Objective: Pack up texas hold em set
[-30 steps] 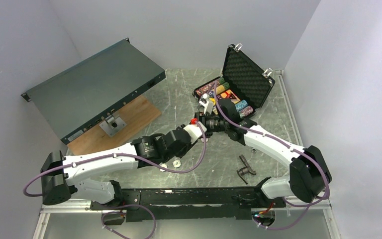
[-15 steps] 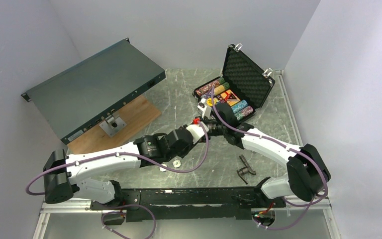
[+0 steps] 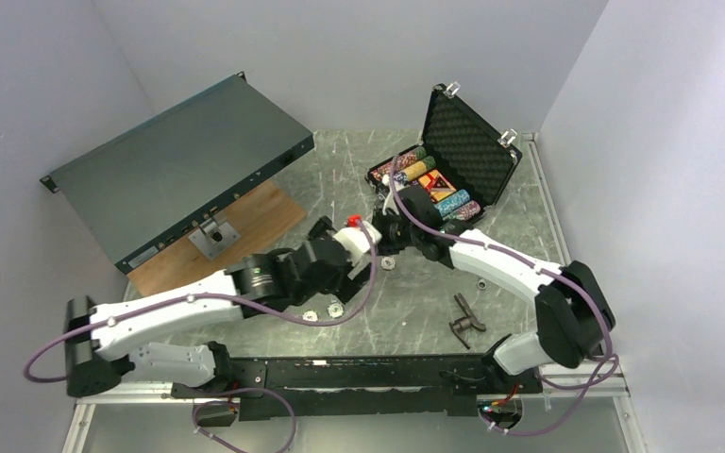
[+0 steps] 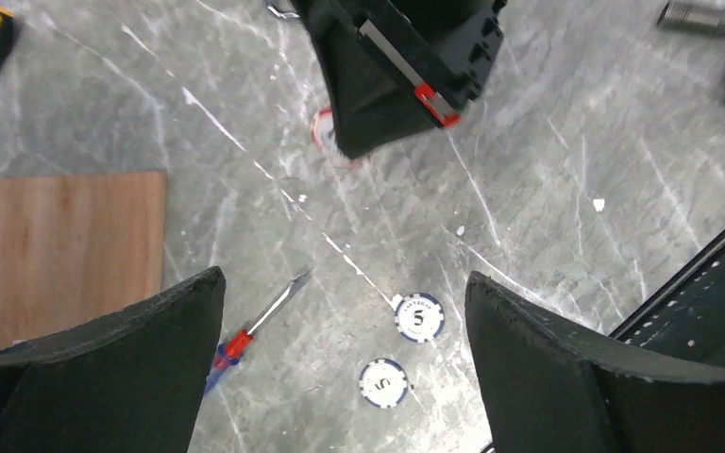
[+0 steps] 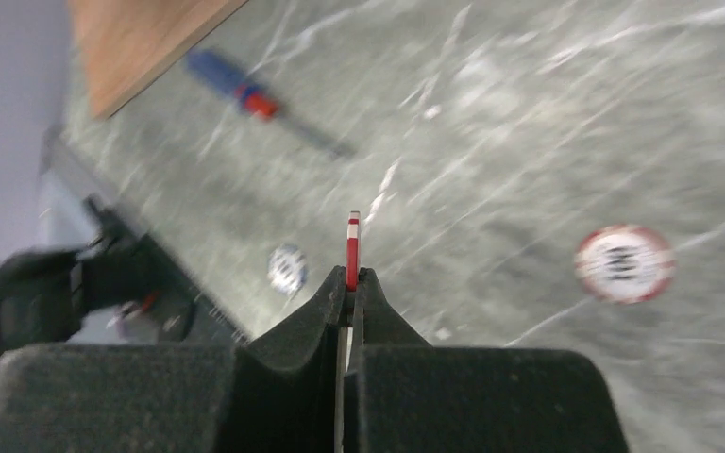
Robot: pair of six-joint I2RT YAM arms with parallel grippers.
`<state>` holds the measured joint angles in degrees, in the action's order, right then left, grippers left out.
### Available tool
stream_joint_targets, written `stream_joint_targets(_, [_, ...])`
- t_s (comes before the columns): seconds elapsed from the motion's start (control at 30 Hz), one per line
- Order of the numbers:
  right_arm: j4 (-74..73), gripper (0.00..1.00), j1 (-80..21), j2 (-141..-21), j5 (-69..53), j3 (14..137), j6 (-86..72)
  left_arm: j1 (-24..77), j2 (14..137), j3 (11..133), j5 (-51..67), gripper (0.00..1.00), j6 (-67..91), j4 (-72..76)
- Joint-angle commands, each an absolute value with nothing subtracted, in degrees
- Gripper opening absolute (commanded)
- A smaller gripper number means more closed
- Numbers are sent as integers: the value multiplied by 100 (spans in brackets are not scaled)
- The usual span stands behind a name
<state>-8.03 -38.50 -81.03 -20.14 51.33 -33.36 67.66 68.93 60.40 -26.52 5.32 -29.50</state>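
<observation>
- Here is a red-edged chip [image 5: 351, 247], seen edge-on in the right wrist view and lifted off the table [image 5: 529, 113].
- The right gripper [image 5: 351, 276] has its jaws pressed together, pinching that chip between the very tips.
- Only a sliver of the chip shows above the fingers, so the hold looks thin.
- The case [image 3: 469, 142] lies open at the back of the table, right of centre, close to the pinch point, with its foam lid standing up.
- Rows of chips [image 3: 425, 173] already fill the tray below the lid.
- The step in hand, as I read it, is one loose chip picked up and due to go to the case.
- The next move calls for a carry up and across to the tray, tilting the chip to match the rows and spreading the jaws only once it sits in a slot.
- More are waiting: a red-and-white chip [image 5: 623, 262] lies flat just beside the pinch.
- Two blue-and-white chips [image 4: 419, 316] lie nearer the arm bases, close together.
- The left gripper [image 4: 345, 283] hangs above that patch with its jaws spread wide, holding nothing.
- It looks well placed to drop onto one of the blue pair.
- A screwdriver [image 4: 245, 335] lies near them, beside a wooden board [image 4: 75, 245]; neither belongs in the case.
</observation>
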Motion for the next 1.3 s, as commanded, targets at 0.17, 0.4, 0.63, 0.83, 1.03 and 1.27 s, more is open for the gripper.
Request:
stream_joint_targets(0.17, [-1937, 0, -3718, -9377, 1979, 7360, -1532, 6269, 5287, 6513, -2512, 99, 157, -4078])
stream_joint_targets(0.4, [-2166, 0, -3403, -10845, 2484, 9174, -288, 6232, 4314, 5580, -2852, 99, -107, -3389])
stream_joint_targets(0.63, [-2370, 0, -3055, -12124, 2044, 10537, 333, 6223, 4169, 5289, -2490, 99, -66, -3200])
stream_joint_targets(0.83, [-2493, 0, -2990, -12781, 1881, 11277, 675, 6223, 4409, 5294, -2459, 99, -163, -3285])
stream_joint_targets(1.03, [-2693, 0, -2960, -13148, 1697, 11769, 746, 6214, 4437, 5247, -2379, 99, -195, -3224])
stream_joint_targets(1.27, [-2702, 0, -2956, -13209, 1571, 11693, 800, 6124, 4486, 5266, -2325, 99, -175, -3244])
